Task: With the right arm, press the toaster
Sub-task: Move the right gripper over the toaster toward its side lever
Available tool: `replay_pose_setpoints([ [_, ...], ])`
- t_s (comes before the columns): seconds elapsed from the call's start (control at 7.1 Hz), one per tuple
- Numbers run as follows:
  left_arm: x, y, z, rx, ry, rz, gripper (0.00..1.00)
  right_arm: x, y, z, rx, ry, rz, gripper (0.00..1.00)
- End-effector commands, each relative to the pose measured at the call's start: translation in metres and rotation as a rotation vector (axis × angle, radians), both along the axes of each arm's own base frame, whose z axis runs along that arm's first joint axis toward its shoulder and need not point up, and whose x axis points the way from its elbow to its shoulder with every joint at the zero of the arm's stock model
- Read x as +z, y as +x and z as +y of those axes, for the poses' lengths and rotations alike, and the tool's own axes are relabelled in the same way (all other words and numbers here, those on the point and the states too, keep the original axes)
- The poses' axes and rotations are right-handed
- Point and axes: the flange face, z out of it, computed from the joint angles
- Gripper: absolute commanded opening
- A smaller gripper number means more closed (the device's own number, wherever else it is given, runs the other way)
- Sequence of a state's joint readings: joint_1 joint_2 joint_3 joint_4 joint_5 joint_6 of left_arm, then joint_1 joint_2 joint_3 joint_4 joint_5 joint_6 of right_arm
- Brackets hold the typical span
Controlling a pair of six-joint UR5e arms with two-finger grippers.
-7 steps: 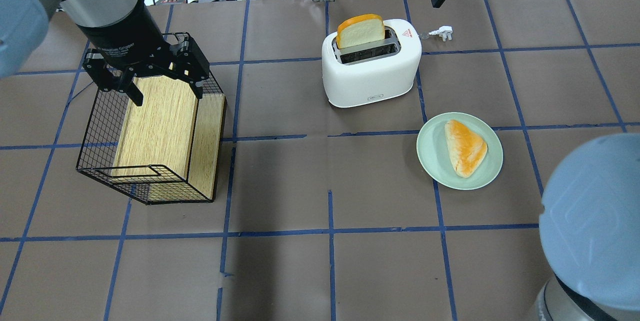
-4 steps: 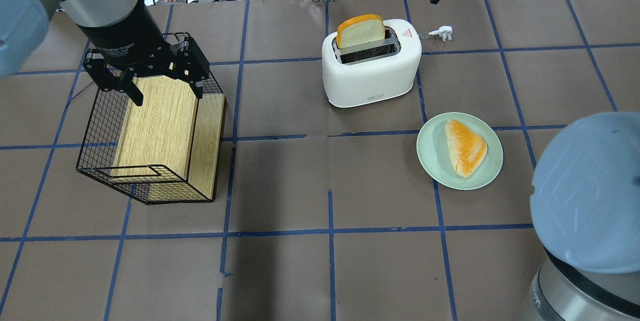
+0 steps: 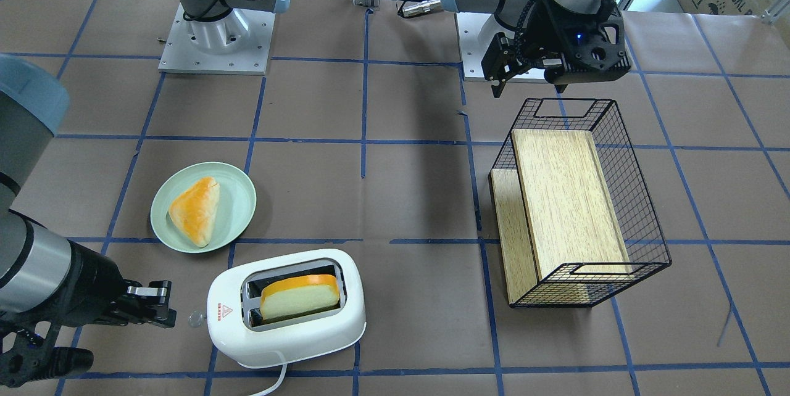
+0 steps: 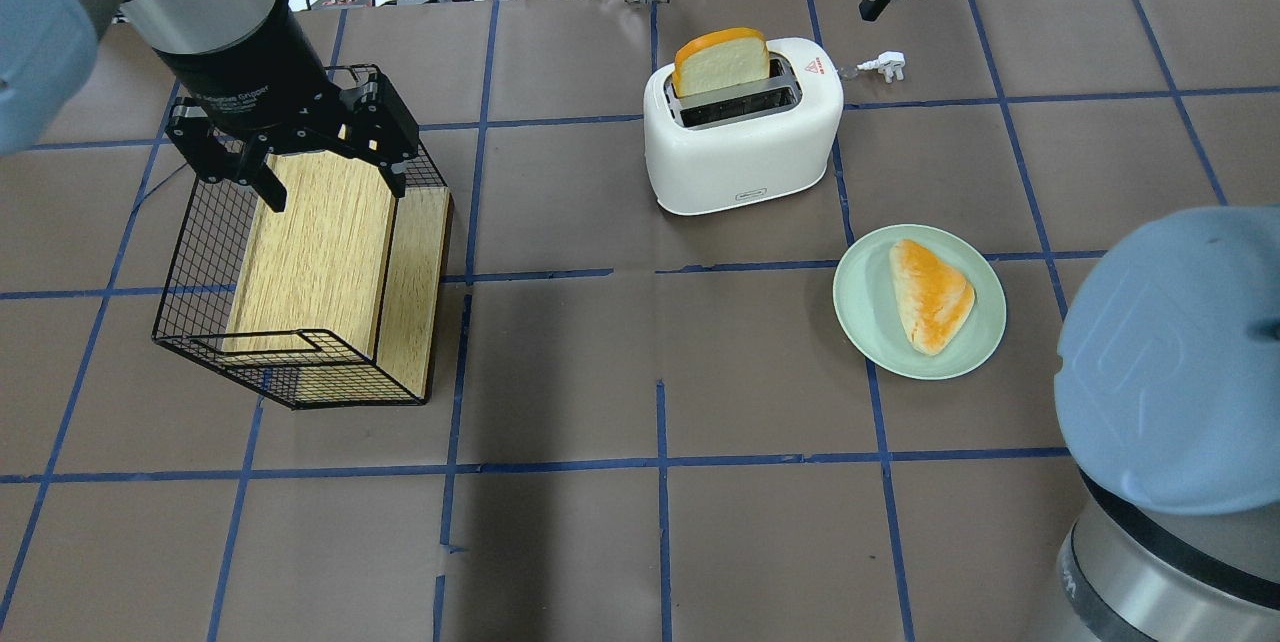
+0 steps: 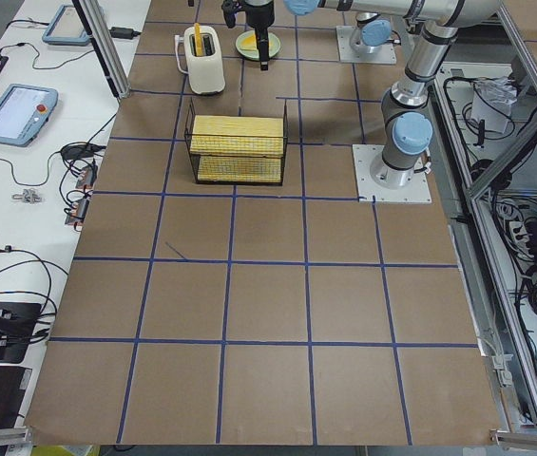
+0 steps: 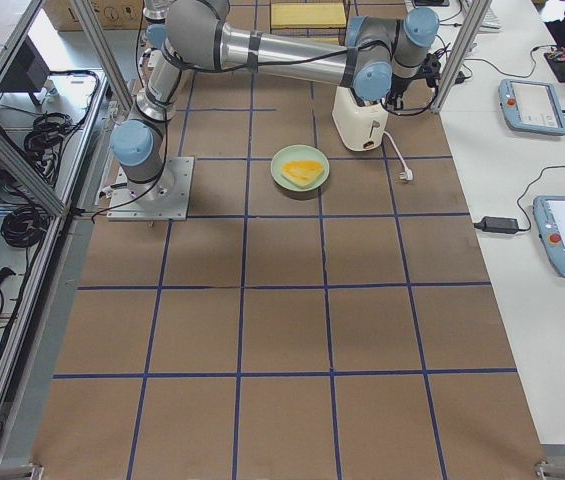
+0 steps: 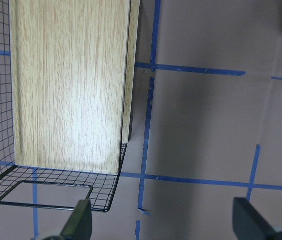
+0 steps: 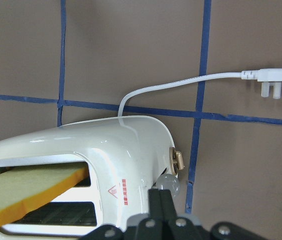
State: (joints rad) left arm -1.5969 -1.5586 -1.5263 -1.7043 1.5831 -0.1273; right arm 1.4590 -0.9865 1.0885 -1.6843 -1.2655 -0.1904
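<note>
The white toaster [image 4: 740, 152] sits at the table's far side, just beyond a green plate [image 4: 860, 322]. A bread slice [image 4: 720, 62] stands high in one slot, so the press looks not yet made. The right gripper [image 8: 159, 195], jaws closed on nothing as a blunt pressing tip, is poised near the clear knob [image 8: 168, 184] at the toaster's end, seemingly not touching it. The left gripper [image 4: 332, 187] is spread wide and empty over the wire basket [image 4: 200, 322], out of the way. Since a second ago the right arm's elbow [image 4: 1170, 352] has swung inward and its gripper has barely shifted, while toaster and slice are unmoved.
</note>
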Motion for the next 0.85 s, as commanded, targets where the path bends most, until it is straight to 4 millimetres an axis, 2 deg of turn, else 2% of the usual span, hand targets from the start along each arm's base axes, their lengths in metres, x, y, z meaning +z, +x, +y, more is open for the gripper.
replay_pose_setpoints([
  [0.0, 0.000, 0.000, 0.000, 0.000, 0.000, 0.000, 1.00, -0.028, 0.001, -0.007, 0.003, 0.039, -0.004, 0.07],
  [0.7, 0.000, 0.000, 0.000, 0.000, 0.000, 0.000, 1.00, -0.053, 0.000, -0.011, 0.007, 0.092, -0.004, 0.07],
])
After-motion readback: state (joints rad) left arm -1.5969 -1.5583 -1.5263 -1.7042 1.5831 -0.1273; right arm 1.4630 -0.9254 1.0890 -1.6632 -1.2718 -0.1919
